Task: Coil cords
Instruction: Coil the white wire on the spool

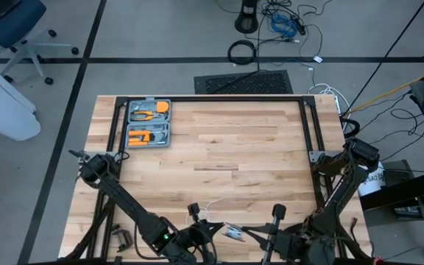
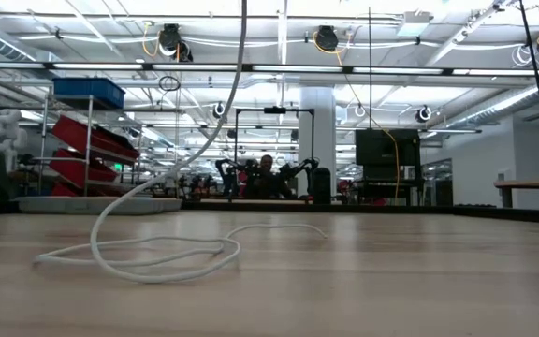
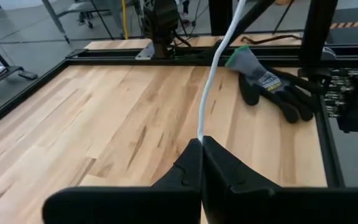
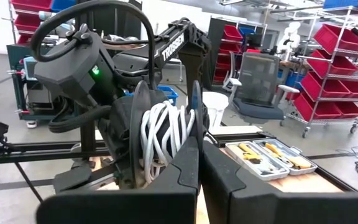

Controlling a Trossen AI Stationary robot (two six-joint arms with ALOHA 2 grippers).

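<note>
The thin white cord (image 3: 211,81) is pinched by the left gripper (image 3: 201,144); the round black reel (image 4: 160,137), partly wound, is clamped by the right gripper (image 4: 199,146). Slack loops lie on the wooden worktop (image 2: 391,271). The cord is judged limp, light and tangle-prone, best gripped near the reel.

White cord (image 2: 148,257) on pale wood table (image 1: 219,147); grey tool case (image 1: 149,123), orange tools; black-grey glove (image 3: 272,84), green cuff.
</note>
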